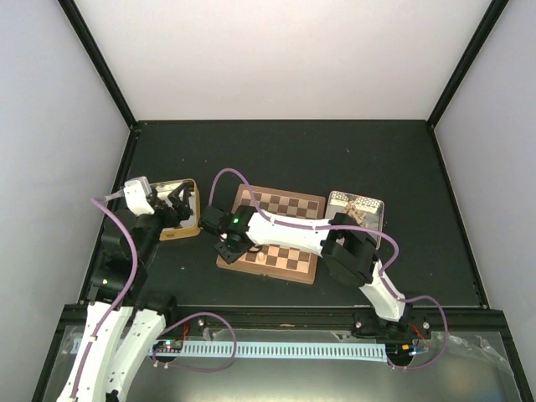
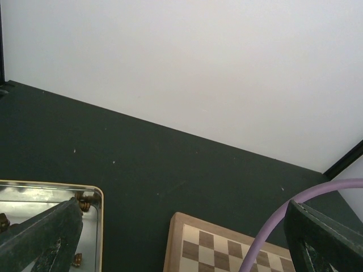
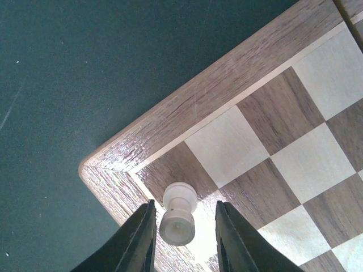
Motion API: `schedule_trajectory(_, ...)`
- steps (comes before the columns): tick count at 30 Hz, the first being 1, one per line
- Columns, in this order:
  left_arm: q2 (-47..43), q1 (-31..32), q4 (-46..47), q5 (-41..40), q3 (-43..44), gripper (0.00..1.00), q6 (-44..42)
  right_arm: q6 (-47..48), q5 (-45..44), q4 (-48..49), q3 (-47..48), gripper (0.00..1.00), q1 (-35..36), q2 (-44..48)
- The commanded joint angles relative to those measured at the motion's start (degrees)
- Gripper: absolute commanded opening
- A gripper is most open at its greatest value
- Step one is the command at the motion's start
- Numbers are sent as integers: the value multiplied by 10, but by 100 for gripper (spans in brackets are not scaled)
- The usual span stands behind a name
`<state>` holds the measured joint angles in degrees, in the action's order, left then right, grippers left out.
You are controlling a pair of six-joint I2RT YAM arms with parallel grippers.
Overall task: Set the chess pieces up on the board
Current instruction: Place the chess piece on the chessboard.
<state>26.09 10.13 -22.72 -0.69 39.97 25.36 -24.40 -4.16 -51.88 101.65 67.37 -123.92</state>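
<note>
Right end effector [image 3: 185, 203] stands spread either side of a pale piece [image 3: 179, 216] upright on the board [image 3: 255, 141] corner, untouched; left end effector [image 2: 182, 207] gapes wide.

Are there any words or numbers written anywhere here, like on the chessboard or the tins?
None: no text can be read in any view.
The board: plain wood border, no letters or numbers.
The left tin and the right tin: no label shows.
The pale chess piece: unmarked.
</note>
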Motion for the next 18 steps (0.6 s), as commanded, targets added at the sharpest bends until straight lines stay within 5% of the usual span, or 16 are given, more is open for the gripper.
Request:
schedule_trajectory(1, -3, -5, -7, -6, 21, 99, -10, -4, -5, -5, 11, 29, 0, 0)
schedule_trajectory(18, 1, -4, -11, 2, 23, 99, -11, -10, 22, 44, -12, 24, -4, 22)
